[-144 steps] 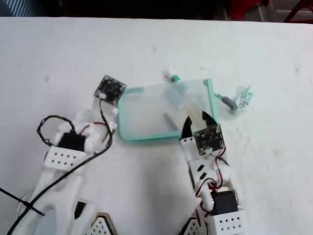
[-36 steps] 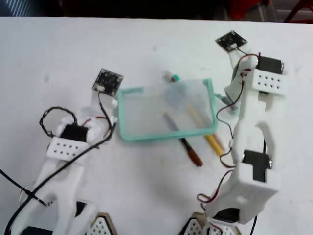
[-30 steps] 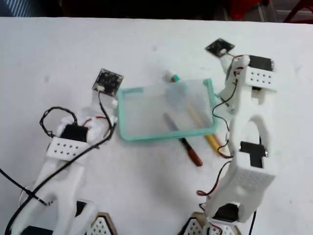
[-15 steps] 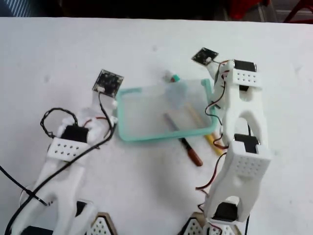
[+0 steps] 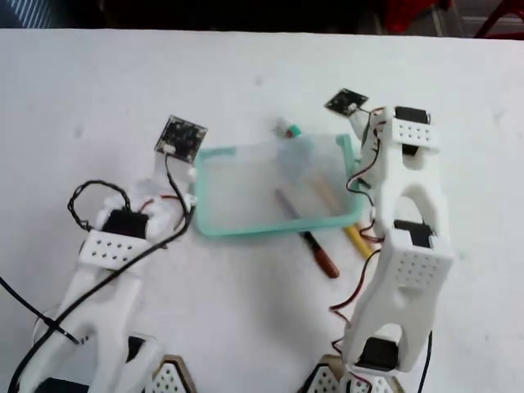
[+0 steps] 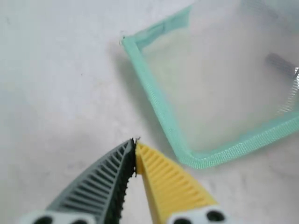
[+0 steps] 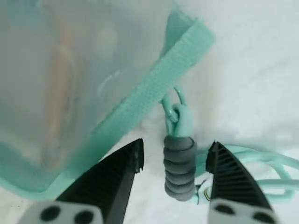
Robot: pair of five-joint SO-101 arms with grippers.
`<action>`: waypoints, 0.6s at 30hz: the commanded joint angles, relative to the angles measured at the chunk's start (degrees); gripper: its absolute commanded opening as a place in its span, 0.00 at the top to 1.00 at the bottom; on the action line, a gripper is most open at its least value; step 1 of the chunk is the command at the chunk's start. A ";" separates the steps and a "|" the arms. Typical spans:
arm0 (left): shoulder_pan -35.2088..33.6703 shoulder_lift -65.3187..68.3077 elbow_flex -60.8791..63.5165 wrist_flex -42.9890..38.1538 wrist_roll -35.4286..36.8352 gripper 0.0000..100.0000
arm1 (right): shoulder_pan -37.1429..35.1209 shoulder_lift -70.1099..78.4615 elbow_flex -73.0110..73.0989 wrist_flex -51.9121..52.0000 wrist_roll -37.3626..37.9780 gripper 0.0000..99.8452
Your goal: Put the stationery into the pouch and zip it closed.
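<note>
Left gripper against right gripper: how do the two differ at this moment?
The left gripper is shut, with nothing between its grey and yellow fingers; the right gripper is open, with black fingers. The left is over bare table beside the pouch; the right straddles the grey zipper pull at the pouch's corner. Both are near the pouch's teal edge.

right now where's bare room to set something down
Bare: the table beyond the pouch, and the patch between left arm and right arm in front of it. Crowded: the pouch's right end, with a brown pen, a yellow pen and the right end effector.
</note>
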 commanded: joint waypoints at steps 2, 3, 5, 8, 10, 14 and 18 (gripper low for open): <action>0.40 0.04 -0.53 -1.05 0.44 0.98 | 0.57 0.31 -3.78 -0.75 0.26 0.79; 0.40 0.13 -0.53 -1.05 0.44 0.98 | 0.66 0.31 -4.66 -0.66 0.26 0.81; 0.40 0.13 -0.53 -1.05 0.44 0.98 | 0.84 0.31 -5.80 -0.48 0.26 0.85; 0.40 0.13 -0.53 -1.05 0.44 0.98 | 1.10 0.13 -5.98 -0.48 0.26 0.87; 0.40 0.13 -0.53 -1.05 0.44 0.98 | 1.10 0.13 -5.98 -0.48 0.26 0.85; 0.40 0.13 -0.53 -1.05 0.44 0.98 | 1.10 0.04 -5.98 -0.48 0.26 0.79; 0.40 0.13 -0.53 -1.05 0.44 0.98 | 1.19 -0.13 -5.98 -0.48 0.26 0.81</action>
